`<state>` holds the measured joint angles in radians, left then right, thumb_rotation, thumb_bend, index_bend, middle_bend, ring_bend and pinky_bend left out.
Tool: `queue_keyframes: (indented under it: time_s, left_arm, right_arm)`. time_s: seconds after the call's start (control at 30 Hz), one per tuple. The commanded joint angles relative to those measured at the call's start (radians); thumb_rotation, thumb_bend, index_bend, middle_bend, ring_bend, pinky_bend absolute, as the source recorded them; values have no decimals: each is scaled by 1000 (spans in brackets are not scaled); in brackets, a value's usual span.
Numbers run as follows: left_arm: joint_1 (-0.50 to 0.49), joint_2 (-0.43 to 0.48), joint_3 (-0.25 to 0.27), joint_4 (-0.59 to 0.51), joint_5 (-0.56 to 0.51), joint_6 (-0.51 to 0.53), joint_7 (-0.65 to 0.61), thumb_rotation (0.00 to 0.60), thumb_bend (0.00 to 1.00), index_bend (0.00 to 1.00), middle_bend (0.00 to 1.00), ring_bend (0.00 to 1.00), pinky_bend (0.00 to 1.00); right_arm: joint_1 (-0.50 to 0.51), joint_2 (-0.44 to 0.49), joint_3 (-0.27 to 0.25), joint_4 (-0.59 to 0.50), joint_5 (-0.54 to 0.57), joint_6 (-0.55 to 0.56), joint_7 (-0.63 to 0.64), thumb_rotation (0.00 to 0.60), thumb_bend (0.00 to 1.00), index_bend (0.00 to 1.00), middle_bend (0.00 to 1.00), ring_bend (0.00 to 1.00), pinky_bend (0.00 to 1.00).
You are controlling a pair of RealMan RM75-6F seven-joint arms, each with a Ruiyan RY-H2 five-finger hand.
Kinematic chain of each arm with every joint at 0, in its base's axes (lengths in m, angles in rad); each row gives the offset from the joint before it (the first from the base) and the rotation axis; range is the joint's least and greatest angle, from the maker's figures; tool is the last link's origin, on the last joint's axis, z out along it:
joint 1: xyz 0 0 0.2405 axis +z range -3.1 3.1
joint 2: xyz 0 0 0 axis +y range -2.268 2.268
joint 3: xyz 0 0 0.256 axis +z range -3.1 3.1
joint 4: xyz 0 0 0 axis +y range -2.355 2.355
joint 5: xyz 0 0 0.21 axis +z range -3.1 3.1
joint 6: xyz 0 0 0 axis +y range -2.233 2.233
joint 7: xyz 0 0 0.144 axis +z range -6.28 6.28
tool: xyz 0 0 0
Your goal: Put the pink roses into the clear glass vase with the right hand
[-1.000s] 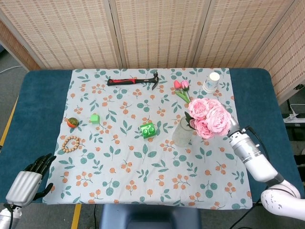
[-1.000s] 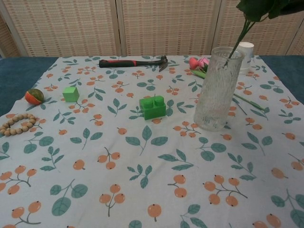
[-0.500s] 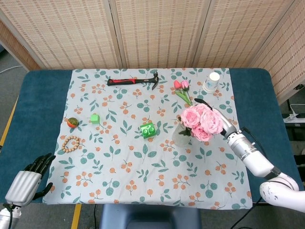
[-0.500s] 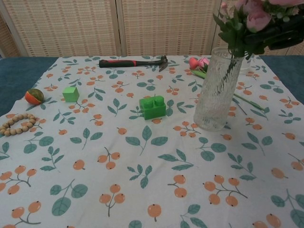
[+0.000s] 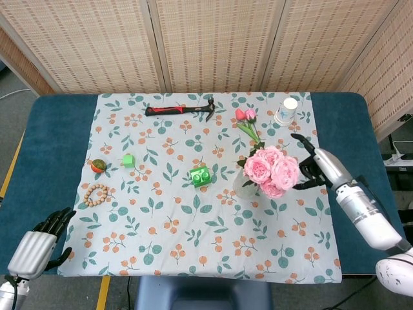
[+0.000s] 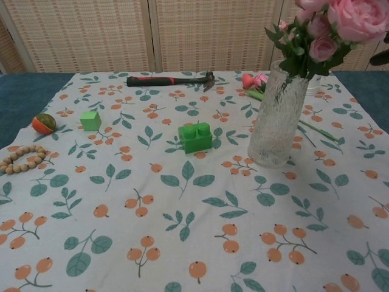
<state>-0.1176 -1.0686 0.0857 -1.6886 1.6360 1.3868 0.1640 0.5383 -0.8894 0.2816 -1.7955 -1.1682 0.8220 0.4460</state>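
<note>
1. Pink roses (image 5: pixel 271 170) stand in the clear glass vase (image 6: pixel 277 118), centre right of the head view.
2. Right hand (image 5: pixel 314 169) just right of the blooms, fingers spread, holding nothing.
3. Judgement: blooms soft, top-heavy; grip the stems. Vase fragile, tippable.
4. Stems blurred behind textured glass; chest view crops the hand.

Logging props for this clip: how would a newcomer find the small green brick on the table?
Start at the clear glass vase holding the pink roses, right of centre on the floral cloth. Just left of it sits the green brick. Unlike the plain green cube further left, it has two round studs on top.
</note>
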Motion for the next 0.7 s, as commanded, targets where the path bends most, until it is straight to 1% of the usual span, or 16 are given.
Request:
queue_keyframes:
  time_s: [0.03, 0.1, 0.13, 0.2, 0.23, 0.27, 0.3, 0.33, 0.37, 0.43, 0.47, 0.5, 0.57, 0.63, 0.67, 0.7]
  left_arm:
    - [-1, -2, 1, 0, 1, -2, 5, 600, 335, 54, 58, 105, 340]
    - [-2, -4, 2, 1, 3, -4, 8, 600, 334, 54, 58, 104, 340]
    - [-2, -5, 2, 1, 3, -6, 9, 600, 333, 54, 58, 104, 340]
    - [-3, -6, 2, 3, 3, -6, 9, 600, 334, 54, 58, 106, 340]
    - [-3, -6, 2, 3, 3, -6, 8, 600, 334, 54, 58, 106, 340]
    - [-3, -6, 3, 4, 4, -6, 6, 600, 334, 54, 58, 107, 340]
    - [-3, -6, 3, 5, 4, -6, 4, 600, 333, 54, 58, 107, 340]
    - [-3, -7, 3, 6, 4, -6, 3, 600, 333, 54, 58, 107, 340]
    - [-3, -7, 3, 8, 4, -7, 0, 600, 333, 54, 58, 107, 340]
    - [-5, -8, 3, 11, 3, -9, -4, 600, 334, 54, 58, 107, 340]
    - [-5, -8, 4, 12, 2, -11, -5, 600, 334, 54, 58, 107, 340]
    - [-5, -8, 5, 13, 2, -11, -5, 600, 334, 54, 58, 107, 340]
    - [-4, -7, 5, 12, 3, -9, -6, 600, 334, 54, 58, 107, 340]
    - [-3, -6, 3, 11, 6, -2, -5, 600, 333, 54, 57, 107, 340]
    - [-2, -6, 2, 10, 8, 3, -5, 600, 333, 54, 57, 107, 340]
    - [-2, -7, 0, 10, 11, 6, -5, 600, 333, 54, 58, 107, 340]
  right_arm:
    - [-58, -7, -23, -15, 98, 153, -179, 600, 14, 0, 860, 865, 998]
    - [-70, 8, -29, -26, 113, 164, -200, 600, 14, 0, 825, 835, 984]
    - [-79, 17, -34, -32, 109, 176, -209, 600, 14, 0, 790, 804, 969]
    - [-115, 35, -53, -45, 86, 231, -249, 600, 14, 0, 707, 725, 929]
    - [-134, 38, -66, -51, 74, 266, -277, 600, 14, 0, 654, 664, 897]
    - [-166, 36, -85, -60, 58, 323, -321, 600, 15, 0, 594, 591, 853]
    - [-192, 29, -102, -65, 46, 373, -365, 600, 14, 0, 563, 550, 825]
    - [-219, 16, -121, -67, 31, 427, -415, 600, 14, 4, 519, 492, 780]
    - [-257, -10, -147, -69, 14, 504, -487, 600, 14, 35, 471, 428, 726]
    - [-306, -65, -184, -53, -19, 604, -589, 600, 14, 91, 406, 344, 649]
    - [-332, -104, -204, -32, -43, 655, -641, 600, 14, 109, 367, 299, 581]
    - [-347, -131, -217, -10, -62, 684, -670, 600, 14, 107, 329, 258, 494]
    - [-370, -182, -240, 38, -83, 706, -702, 600, 14, 71, 256, 178, 322]
    - [-379, -209, -250, 71, -85, 697, -705, 600, 14, 21, 193, 102, 207]
    - [-381, -222, -253, 90, -87, 688, -701, 600, 14, 3, 163, 63, 166]
    - [-381, -227, -254, 95, -85, 677, -699, 600, 14, 0, 143, 41, 151]
